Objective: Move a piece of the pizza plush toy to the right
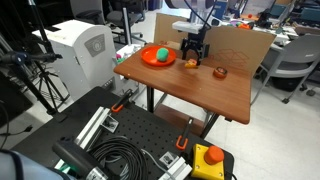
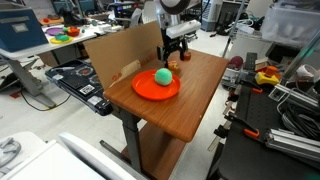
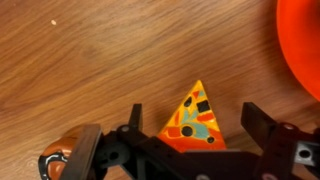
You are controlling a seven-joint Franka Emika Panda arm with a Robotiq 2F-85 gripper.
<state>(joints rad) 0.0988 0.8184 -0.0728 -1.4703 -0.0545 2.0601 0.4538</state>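
The pizza plush piece (image 3: 197, 122) is a small yellow-orange wedge with dark and teal patches, lying flat on the wooden table. In the wrist view its tip points away from me. My gripper (image 3: 195, 128) is open and low over it, with one black finger on each side and a gap between each finger and the wedge. In both exterior views the gripper (image 1: 192, 52) (image 2: 177, 52) hangs just above the table, next to the orange plate, and the piece (image 1: 190, 63) (image 2: 175, 65) shows beneath it.
The orange plate (image 1: 150, 60) (image 2: 145, 90) (image 3: 305, 40) holds a green ball (image 1: 160, 53) (image 2: 162, 76). A similar small orange piece with a darker top (image 1: 219, 71) lies on the far side of the gripper from the plate. A cardboard wall (image 1: 245, 45) (image 2: 115, 50) stands along the table's back edge.
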